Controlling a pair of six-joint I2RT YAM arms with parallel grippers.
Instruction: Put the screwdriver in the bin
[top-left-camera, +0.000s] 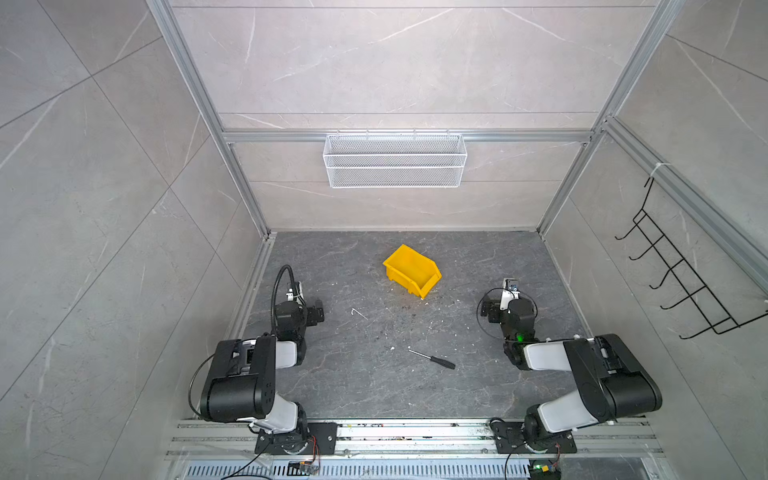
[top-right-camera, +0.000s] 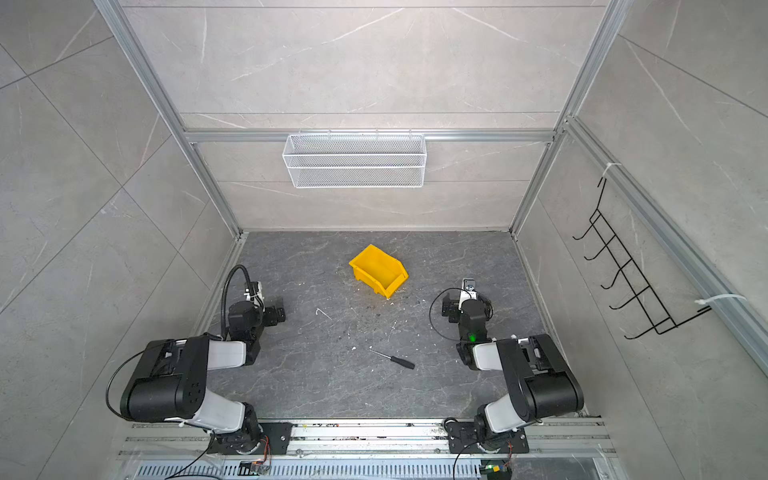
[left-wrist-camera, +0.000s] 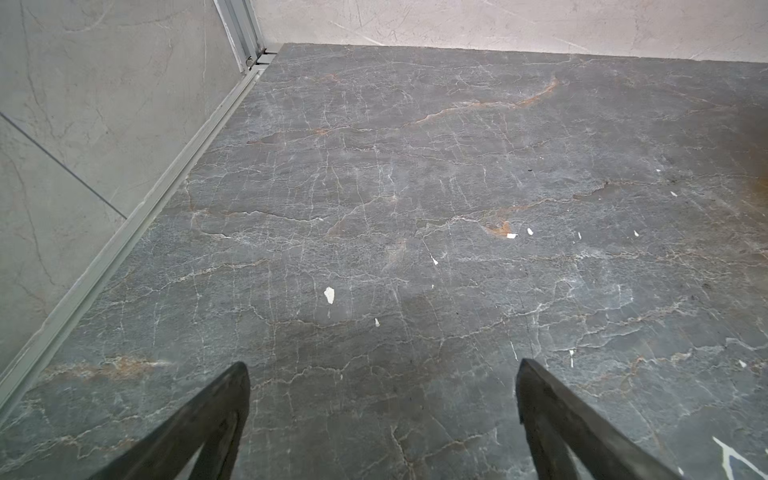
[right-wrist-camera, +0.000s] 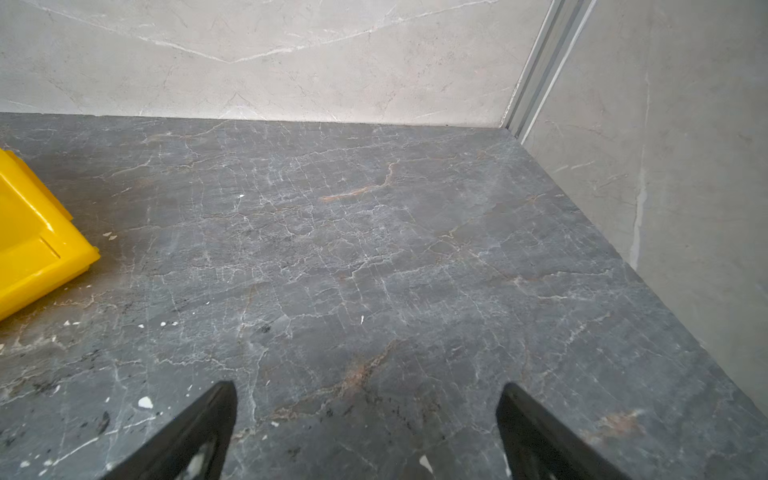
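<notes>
I am reading the screwdriver (top-left-camera: 432, 360) as lying flat on the table (top-left-camera: 353, 390), in the lower centre of both top views. Its black handle is pointing toward the lower right and its shaft toward the upper left. It is lying well apart from the bin and from both grippers.

The bin (top-left-camera: 402, 281) is standing upright at the centre of the frame, above the screwdriver. Its cut-away lip is facing the lower right.

The left gripper (left-wrist-camera: 382, 363) is hovering over bare table at the left of the top views. In the left wrist view its jaws are standing wide apart and gripping nothing.

The right gripper (right-wrist-camera: 366, 385) is hovering at the right of the top views, level with the left one. Its jaws are likewise spread wide and empty. The right wrist view is also catching one corner of the bin.

A bent white scrap (top-left-camera: 358, 312) is lying left of centre, between the left gripper and the bin. Small white flecks are lying scattered over the table.
</notes>
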